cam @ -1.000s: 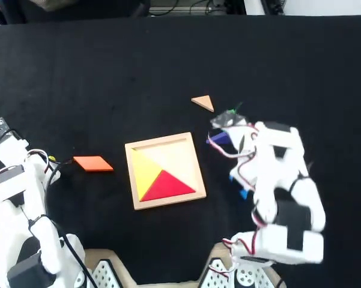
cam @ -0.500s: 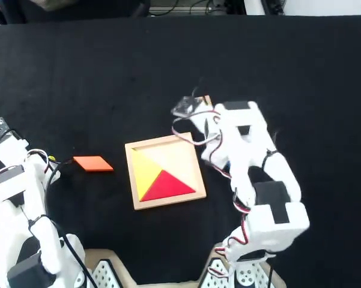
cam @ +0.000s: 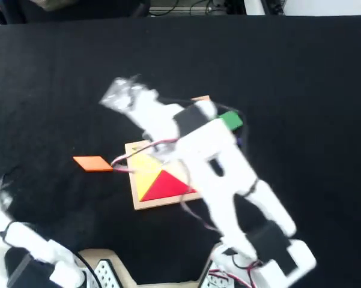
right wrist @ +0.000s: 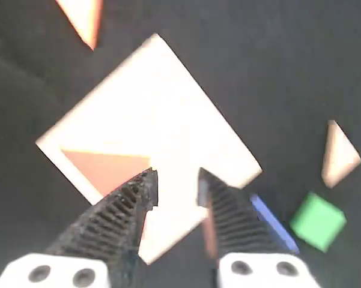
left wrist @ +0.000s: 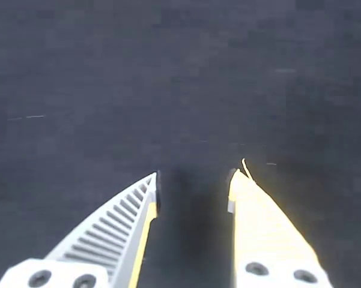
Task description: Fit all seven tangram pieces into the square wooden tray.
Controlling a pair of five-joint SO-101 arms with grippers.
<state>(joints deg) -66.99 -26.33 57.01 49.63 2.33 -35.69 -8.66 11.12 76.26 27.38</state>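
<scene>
Wooden tray [cam: 145, 204] sits on the surface [cam: 288, 72], red triangle [cam: 165, 186] and yellow triangle [cam: 143, 174] seated. Orange parallelogram [cam: 93, 163] lies nearby. Pieces judged light, rigid, thin: pinch across opposite edges. Left hand [left wrist: 195, 186] and right hand [right wrist: 174, 180] apart, empty.

The worktop [cam: 300, 66] is covered in matt black cloth, and the tray [cam: 131, 180] is pale bare wood with a smooth, dull face. The yellow piece [cam: 144, 173], red piece [cam: 166, 187] and orange piece [cam: 93, 162] look flat-painted, without gloss. The right arm [cam: 219, 162] and left arm [cam: 36, 249] are smooth white plastic; the right gripper [right wrist: 175, 180] has ribbed black plastic jaws, the left gripper [left wrist: 195, 186] one ribbed white and one plain yellow
</scene>
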